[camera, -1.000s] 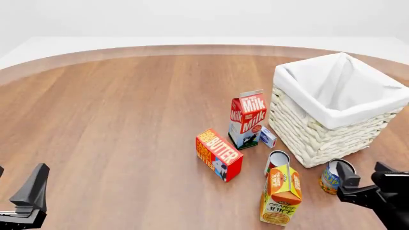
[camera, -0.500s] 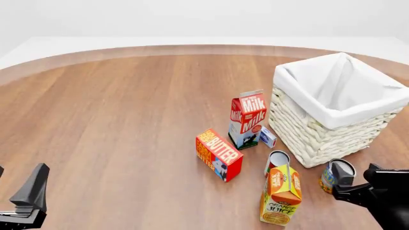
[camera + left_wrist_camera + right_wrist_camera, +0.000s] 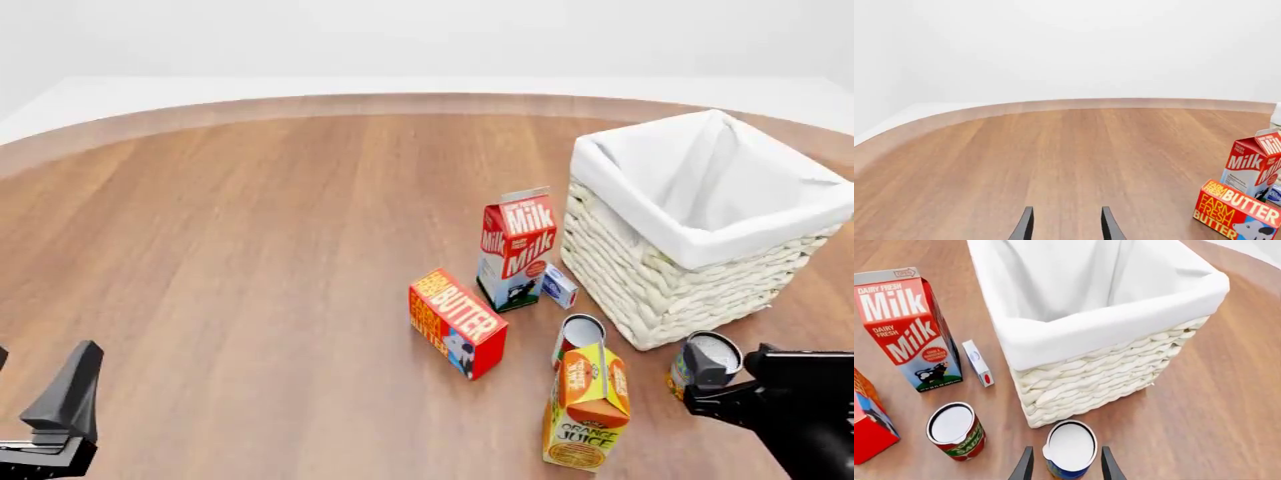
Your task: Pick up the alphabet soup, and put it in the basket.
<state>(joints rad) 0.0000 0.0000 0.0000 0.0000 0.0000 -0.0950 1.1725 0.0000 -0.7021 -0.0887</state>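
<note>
left pincer [image 3: 1065, 225] parted, right pincer [image 3: 1065, 465] — parted

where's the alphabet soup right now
In the front view the alphabet soup stands on the table at the near right, just in front of the basket, right of the orange juice carton, between the right pincer's open fingers.

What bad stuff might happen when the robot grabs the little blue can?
The alphabet soup sits between the right gripper's open fingers but looks off-centre, so closing might tip it. The basket wall is very near, so lifting might bump it. The red-labelled can stands close and might get nudged.
</note>
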